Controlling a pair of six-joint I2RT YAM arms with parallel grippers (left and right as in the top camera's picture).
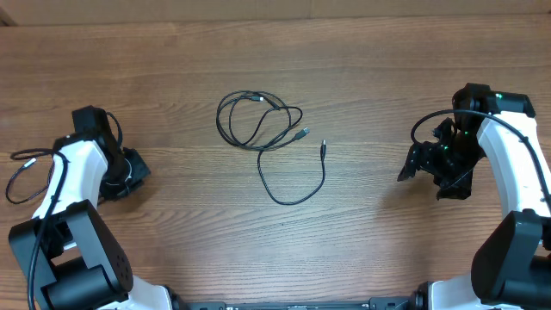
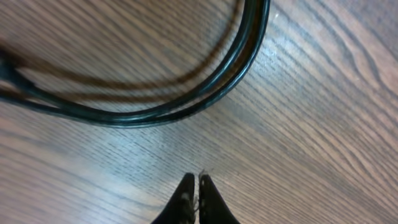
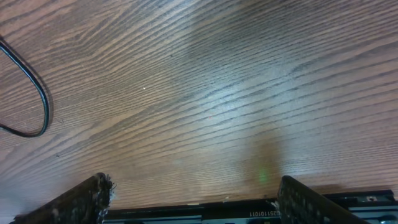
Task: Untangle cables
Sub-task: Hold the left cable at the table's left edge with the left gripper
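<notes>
The cables lie mid-table as a loose bundle of thin black loops. Two silver-tipped plug ends poke out at its right, and one cord trails down in a long curve. My left gripper moves low over the wood, well left of the bundle; in the left wrist view it is shut on nothing. My right gripper is far to the right of the cables, and in the right wrist view it is open and empty. A bend of thin cable shows at that view's left edge.
Black cable strands arc across the top of the left wrist view, on the table. Another dark wire loop lies beside the left arm near the table's left edge. Both arm bases stand at the front corners.
</notes>
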